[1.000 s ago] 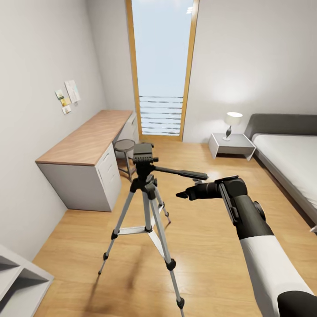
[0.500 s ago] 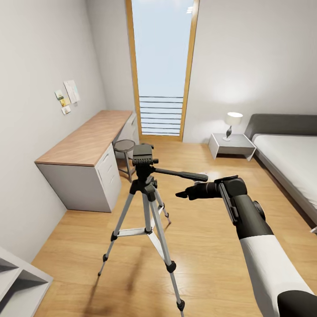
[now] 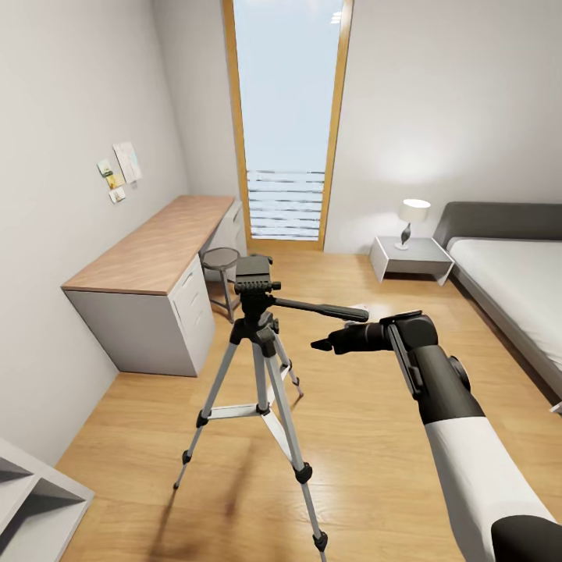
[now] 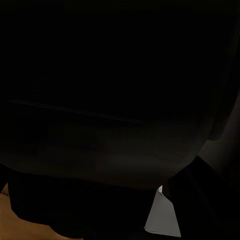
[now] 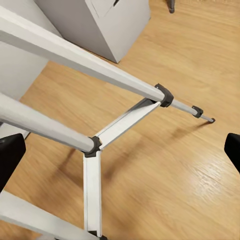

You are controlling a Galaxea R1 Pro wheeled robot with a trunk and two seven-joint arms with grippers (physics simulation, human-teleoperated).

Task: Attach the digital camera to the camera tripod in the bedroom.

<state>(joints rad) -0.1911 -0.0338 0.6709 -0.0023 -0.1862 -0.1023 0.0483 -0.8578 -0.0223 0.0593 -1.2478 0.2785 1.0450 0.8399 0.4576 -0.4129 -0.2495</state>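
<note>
Camera tripod (image 3: 261, 367) stands on the wood floor (image 3: 375, 437) between the desk (image 3: 156, 257) and the bed (image 3: 515, 289), its head bare and its pan handle (image 3: 320, 310) pointing at my right hand (image 3: 321, 343). That hand's fingers are spread wide just below the handle, gripping nothing. My left hand's state I cannot tell.

Head view looks forward and down from above the right arm, across the wood floor (image 3: 375, 437) toward the window (image 3: 286, 117). Right wrist view sits close to the camera tripod (image 3: 261, 367) legs (image 5: 75, 55), facing down at the floor; both share tripod, floor and desk (image 3: 152, 289). Left wrist view is pressed against a dark surface.
</note>
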